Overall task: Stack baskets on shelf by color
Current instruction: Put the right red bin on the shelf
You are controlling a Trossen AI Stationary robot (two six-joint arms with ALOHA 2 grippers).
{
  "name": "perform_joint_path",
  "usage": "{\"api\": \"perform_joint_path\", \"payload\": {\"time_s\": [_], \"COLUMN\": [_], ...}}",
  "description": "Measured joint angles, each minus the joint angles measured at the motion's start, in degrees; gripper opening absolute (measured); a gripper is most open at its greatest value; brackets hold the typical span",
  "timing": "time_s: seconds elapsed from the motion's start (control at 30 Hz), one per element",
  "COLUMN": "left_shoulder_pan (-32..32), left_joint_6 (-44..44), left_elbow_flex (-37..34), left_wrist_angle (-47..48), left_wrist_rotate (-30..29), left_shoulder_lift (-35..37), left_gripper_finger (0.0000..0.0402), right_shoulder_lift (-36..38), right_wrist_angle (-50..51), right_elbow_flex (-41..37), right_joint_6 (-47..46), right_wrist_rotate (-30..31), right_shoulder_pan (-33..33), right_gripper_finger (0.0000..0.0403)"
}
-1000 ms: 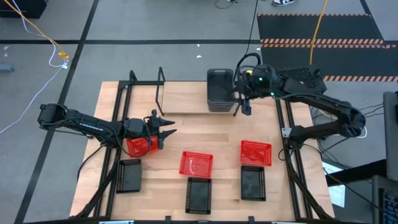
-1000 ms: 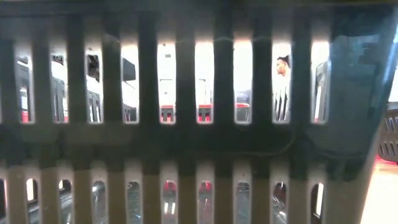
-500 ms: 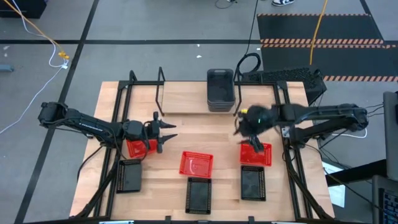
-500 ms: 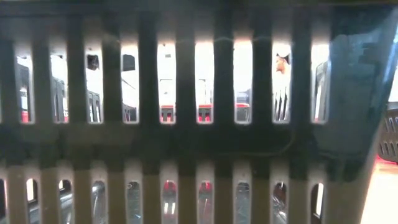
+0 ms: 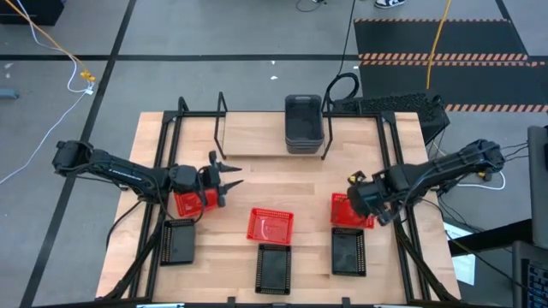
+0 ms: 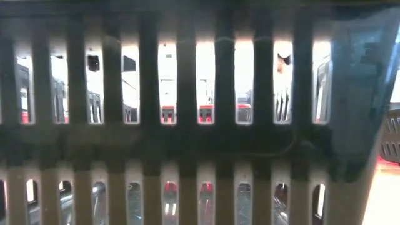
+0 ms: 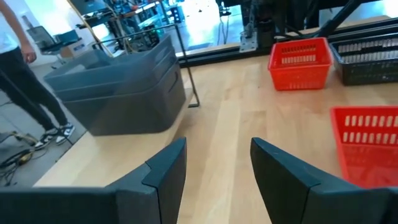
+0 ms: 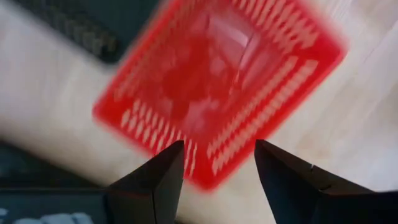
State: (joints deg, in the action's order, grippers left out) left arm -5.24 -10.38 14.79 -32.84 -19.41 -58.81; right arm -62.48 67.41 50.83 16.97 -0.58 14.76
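Note:
Three grey baskets [image 5: 303, 124] are stacked at the right end of the black wire shelf [image 5: 221, 128], at the table's far side. Three red baskets stand singly: one [image 5: 192, 204] under my left arm, one [image 5: 271, 224] mid-table, one [image 5: 347, 211] on the right. Three black baskets [image 5: 274, 268] line the near edge. My left gripper [image 5: 229, 180] hovers open and about level, pointing toward the table's right, with nothing between its fingers [image 7: 217, 146]. My right gripper [image 5: 361, 198] points down, open, above the right red basket [image 8: 217, 81].
Black frame rails [image 5: 396, 222] run along both table sides. The slotted wall of a basket [image 6: 187, 144] close to the lens fills the low view. The wood between the shelf and the red baskets [image 5: 274, 184] is bare. A person [image 7: 18, 68] stands beyond the table.
My right gripper has swung from beside the grey stack on the shelf toward the table's near right. It has sunk and tipped over to point down, and now stands above the right red basket. No basket has moved.

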Motion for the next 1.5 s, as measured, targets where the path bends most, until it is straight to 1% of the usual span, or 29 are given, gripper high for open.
{"api": "perform_joint_path", "payload": {"time_s": [0.07,0.17,0.27,0.37,0.53,0.77,1.0,1.13,1.23,1.3,1.43,1.5], "left_shoulder_pan": [0.48,1.11,1.44,1.54,1.53,1.53,1.52,1.54,1.54,1.52,1.52,1.52], "left_joint_6": [0.21,0.53,0.60,0.57,0.24,0.36,0.36,0.43,0.59,0.64,1.54,2.14], "left_elbow_flex": [0.00,0.00,0.00,0.00,0.00,0.00,0.00,0.00,0.00,0.00,0.00,0.00], "left_wrist_angle": [0.00,0.00,0.00,0.04,-0.10,0.00,0.04,0.02,-0.29,-0.33,-0.77,-1.56], "left_wrist_rotate": [-0.13,-0.16,-0.14,-0.14,-0.18,-0.18,-0.18,-0.21,-0.21,-0.21,-0.21,-0.23], "left_shoulder_lift": [0.00,0.00,0.00,0.00,0.00,0.00,0.00,0.00,0.00,0.00,0.00,0.00], "left_gripper_finger": [0.0181,0.0181,0.0181,0.0181,0.0181,0.0181,0.0181,0.0181,0.0181,0.0181,0.0181,0.0181], "right_shoulder_lift": [0.02,-0.21,-0.35,-1.19,-3.80,-7.01,-10.70,-11.56,-11.54,-11.33,-10.45,-9.87], "right_wrist_angle": [4.43,6.78,5.23,3.97,2.87,0.39,0.25,-2.51,-7.72,-10.21,-12.68,-14.04], "right_elbow_flex": [0.00,-0.85,-3.07,-5.74,-5.51,-6.45,-6.47,-6.49,-6.47,-6.47,-6.47,-6.47], "right_joint_6": [-0.02,-1.37,-2.81,-3.62,-4.54,-4.37,-4.56,-6.07,-7.65,-9.68,-11.88,-11.17], "right_wrist_rotate": [0.98,1.98,0.56,0.53,3.73,3.49,3.77,6.77,6.93,6.87,6.87,6.77], "right_shoulder_pan": [1.11,2.96,5.09,7.48,10.50,13.43,15.32,15.37,14.39,13.43,11.32,10.41], "right_gripper_finger": [0.0190,0.0189,0.0189,0.0189,0.0182,0.0150,0.0135,0.0127,0.0109,0.0085,0.0019,0.0010]}}
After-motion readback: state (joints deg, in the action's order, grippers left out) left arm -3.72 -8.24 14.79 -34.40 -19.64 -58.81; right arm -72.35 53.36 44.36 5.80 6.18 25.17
